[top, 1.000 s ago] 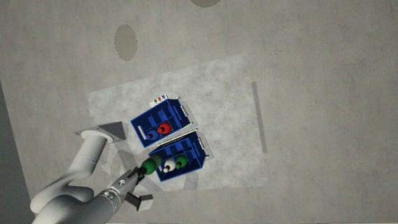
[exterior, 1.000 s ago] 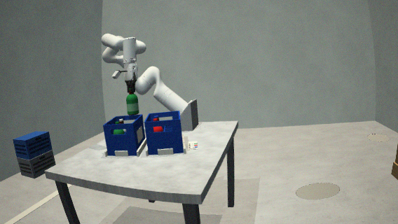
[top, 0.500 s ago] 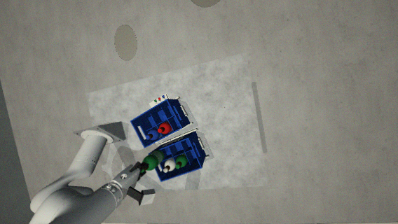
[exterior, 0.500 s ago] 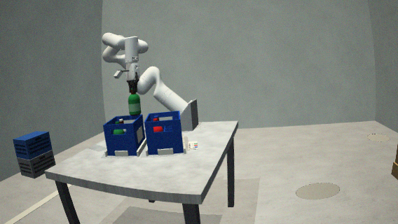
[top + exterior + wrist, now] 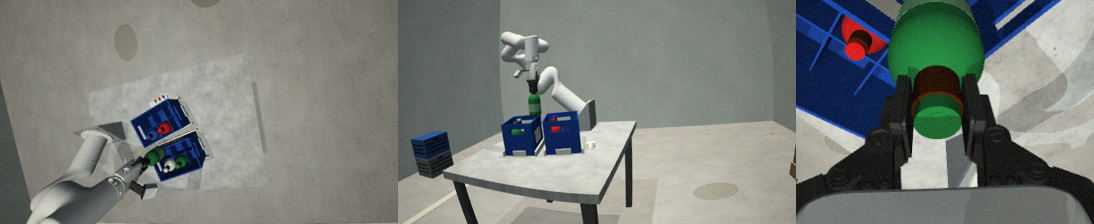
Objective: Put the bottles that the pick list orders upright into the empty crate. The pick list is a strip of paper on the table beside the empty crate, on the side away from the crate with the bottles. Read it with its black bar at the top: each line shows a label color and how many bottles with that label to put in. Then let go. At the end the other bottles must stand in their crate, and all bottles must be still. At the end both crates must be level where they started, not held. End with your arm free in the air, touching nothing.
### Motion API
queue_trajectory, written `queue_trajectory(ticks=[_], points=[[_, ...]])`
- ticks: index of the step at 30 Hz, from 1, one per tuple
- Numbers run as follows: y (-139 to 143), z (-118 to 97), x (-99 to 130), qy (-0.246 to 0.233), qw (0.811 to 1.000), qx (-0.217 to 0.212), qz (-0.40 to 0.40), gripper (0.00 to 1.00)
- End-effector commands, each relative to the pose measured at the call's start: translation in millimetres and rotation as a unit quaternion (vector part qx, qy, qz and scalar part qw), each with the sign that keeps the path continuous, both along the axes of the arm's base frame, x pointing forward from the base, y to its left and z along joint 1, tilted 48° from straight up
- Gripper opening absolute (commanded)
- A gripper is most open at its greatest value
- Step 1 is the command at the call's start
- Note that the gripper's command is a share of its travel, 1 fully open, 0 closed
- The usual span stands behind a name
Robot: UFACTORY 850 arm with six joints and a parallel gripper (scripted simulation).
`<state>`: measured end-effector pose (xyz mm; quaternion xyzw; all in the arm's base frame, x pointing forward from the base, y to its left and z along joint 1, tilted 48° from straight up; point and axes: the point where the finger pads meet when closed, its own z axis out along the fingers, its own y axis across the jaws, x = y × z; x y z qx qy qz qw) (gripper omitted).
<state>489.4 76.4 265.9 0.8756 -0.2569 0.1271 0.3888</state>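
Green bottle [image 5: 151, 158] [image 5: 534, 104] [image 5: 936, 45] with a pale green label, its neck pinched by our gripper [image 5: 143, 163] [image 5: 533, 92] [image 5: 936, 93], upright above the crates, red bottle [image 5: 165, 128] [image 5: 556, 129] [image 5: 860, 40] and blue bottle [image 5: 152, 135] in the crate [image 5: 138, 134] [image 5: 561, 140] beside our pick list [image 5: 158, 101] [image 5: 591, 145], its coloured marks too small for us to read.

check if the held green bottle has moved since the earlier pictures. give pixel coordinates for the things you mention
Yes: in the exterior view, the green bottle [image 5: 152, 158] [image 5: 534, 99] [image 5: 936, 42] has shifted right, toward the crate [image 5: 179, 121] [image 5: 562, 143] [image 5: 826, 92] holding the red bottle [image 5: 165, 128] [image 5: 556, 129] [image 5: 856, 51].
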Motion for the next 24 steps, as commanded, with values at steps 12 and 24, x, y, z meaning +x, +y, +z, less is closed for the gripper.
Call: queue_trajectory(ticks=[12, 24], points=[[16, -16, 16, -0.001, 1.000, 0.000, 0.000, 0.00], [27, -29, 28, -0.001, 1.000, 0.000, 0.000, 0.00]])
